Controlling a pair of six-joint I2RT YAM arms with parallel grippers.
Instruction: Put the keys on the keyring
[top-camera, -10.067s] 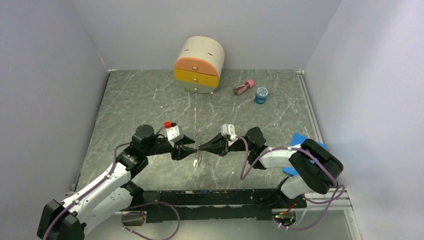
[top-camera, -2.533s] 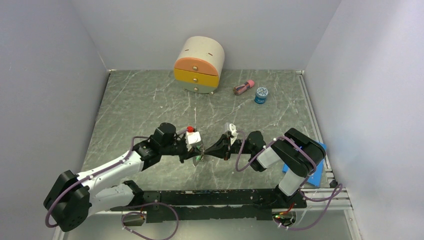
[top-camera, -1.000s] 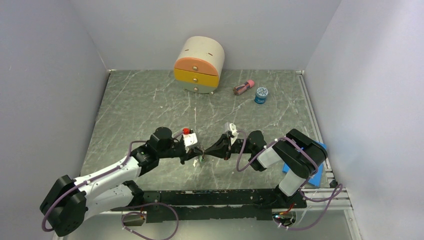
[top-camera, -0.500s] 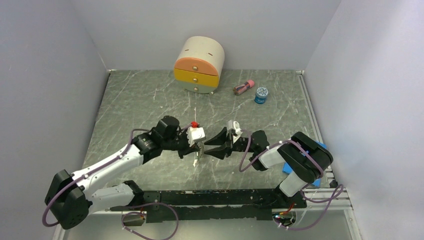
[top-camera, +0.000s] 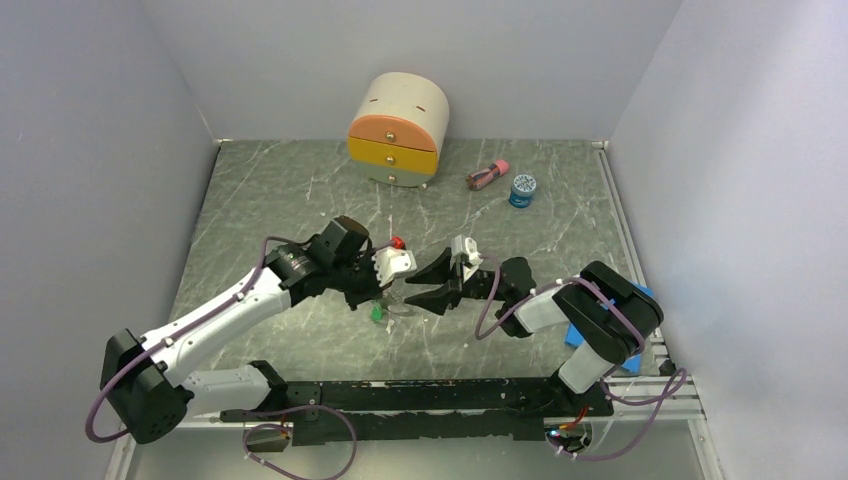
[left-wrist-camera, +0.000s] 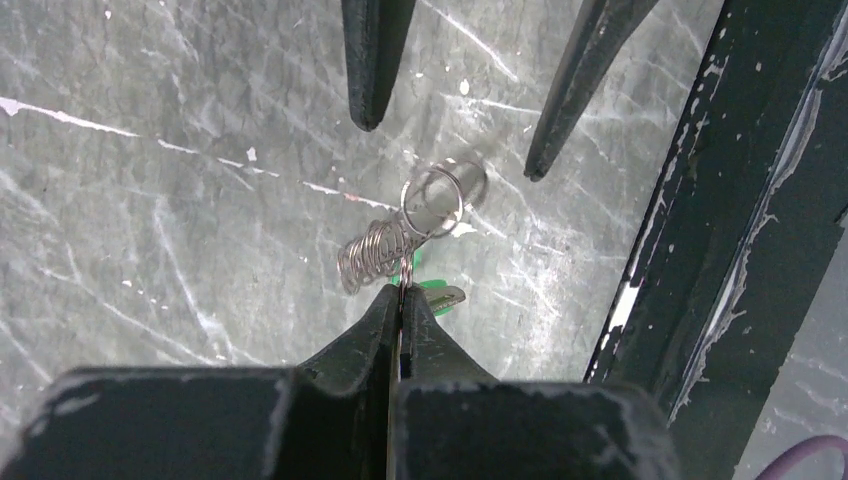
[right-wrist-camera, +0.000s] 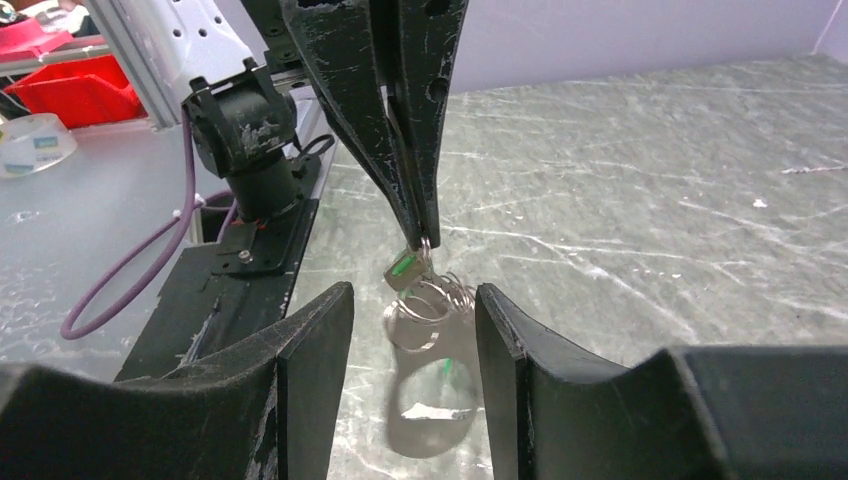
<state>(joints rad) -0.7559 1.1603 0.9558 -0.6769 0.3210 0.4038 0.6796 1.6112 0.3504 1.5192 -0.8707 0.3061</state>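
Observation:
My left gripper (left-wrist-camera: 402, 292) is shut on the keyring (left-wrist-camera: 432, 198), pinching its thin wire so the ring and a stretched silvery coil hang just above the table. A key (left-wrist-camera: 432, 293) with a green head sits right at the pinch, touching the coil; whether it is threaded on I cannot tell. From above, the left gripper (top-camera: 388, 296) points down over the key (top-camera: 376, 313). My right gripper (right-wrist-camera: 412, 345) is open, a finger on each side of the keyring (right-wrist-camera: 425, 305), touching nothing. The green key (right-wrist-camera: 404, 268) hangs under the left fingertips (right-wrist-camera: 420, 225). The right gripper (top-camera: 418, 285) faces the left one.
A round chest of drawers (top-camera: 397, 130) stands at the back, with a pink tube (top-camera: 488, 174) and a blue jar (top-camera: 522, 190) to its right. A blue object (top-camera: 578, 338) lies by the right arm's base. The black base rail (left-wrist-camera: 720, 200) runs close beside the keyring.
The right gripper has opened and let go, backing off slightly. The left arm has swung up and back, tilting its gripper down with the keyring hanging from it.

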